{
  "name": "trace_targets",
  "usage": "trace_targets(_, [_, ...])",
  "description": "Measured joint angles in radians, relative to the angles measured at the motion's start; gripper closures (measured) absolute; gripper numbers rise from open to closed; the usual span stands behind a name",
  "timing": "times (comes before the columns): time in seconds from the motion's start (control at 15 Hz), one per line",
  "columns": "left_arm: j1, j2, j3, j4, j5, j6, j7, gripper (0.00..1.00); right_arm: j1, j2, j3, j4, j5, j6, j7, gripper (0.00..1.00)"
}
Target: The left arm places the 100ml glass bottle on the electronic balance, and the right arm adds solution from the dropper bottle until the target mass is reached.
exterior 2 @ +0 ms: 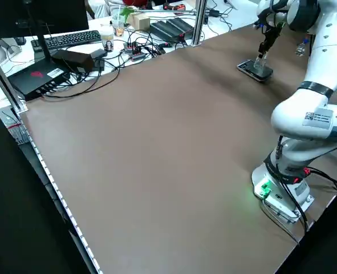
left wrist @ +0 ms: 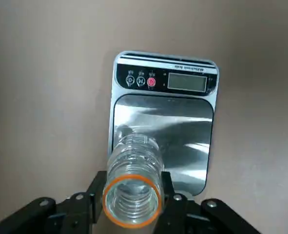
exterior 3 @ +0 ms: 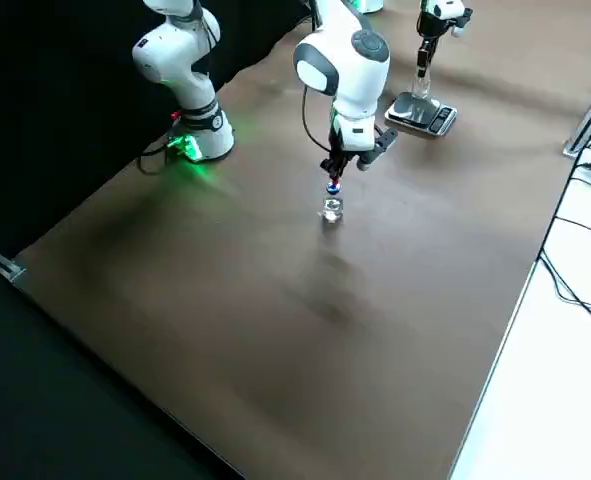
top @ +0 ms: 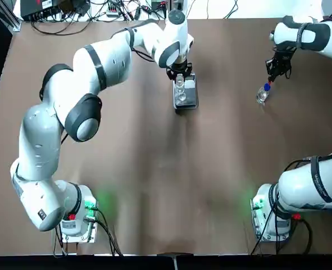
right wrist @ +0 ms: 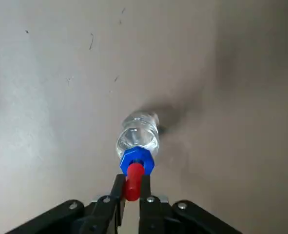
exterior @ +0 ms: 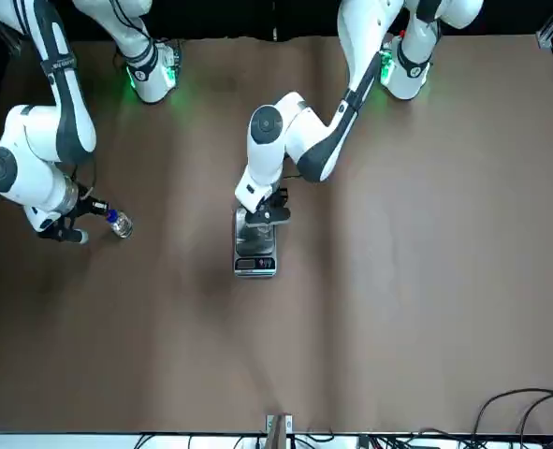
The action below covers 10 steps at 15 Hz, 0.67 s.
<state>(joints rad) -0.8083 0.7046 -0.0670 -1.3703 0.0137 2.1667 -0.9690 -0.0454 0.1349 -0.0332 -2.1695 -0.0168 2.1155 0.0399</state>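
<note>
Left tool (left wrist: 131,197) and right tool (right wrist: 132,187), both closed, pointing downward.

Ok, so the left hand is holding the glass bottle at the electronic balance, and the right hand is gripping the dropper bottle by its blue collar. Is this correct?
Not quite: the right hand grips the dropper bottle by its red rubber bulb, as the right wrist view shows. The rest of your statement is right.

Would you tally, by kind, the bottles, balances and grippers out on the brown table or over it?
Bottles: 2 (the 100ml glass bottle, the dropper bottle)
Balances: 1 (the electronic balance)
Grippers: 2 (left gripper, right gripper)
Total: 5
</note>
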Motion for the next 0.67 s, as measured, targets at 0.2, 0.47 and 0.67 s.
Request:
trace_targets(0.2, [-0.027, 0.015, 0.02, 0.0, 0.0, 0.025, 0.0, 0.51, 0.0, 0.0, 0.0, 0.004, 0.0, -0.001, 0.0, 0.84])
trace_targets(0.47, [-0.051, 0.03, 0.038, 0.002, 0.0, 0.065, 0.0, 0.51, 0.0, 0.0, 0.0, 0.007, 0.0, -0.001, 0.0, 0.84])
trace_targets(0.67, [-0.052, 0.035, 0.039, 0.002, 0.0, 0.071, 0.0, 0.51, 0.0, 0.0, 0.0, 0.013, 0.0, -0.013, 0.0, 0.84])
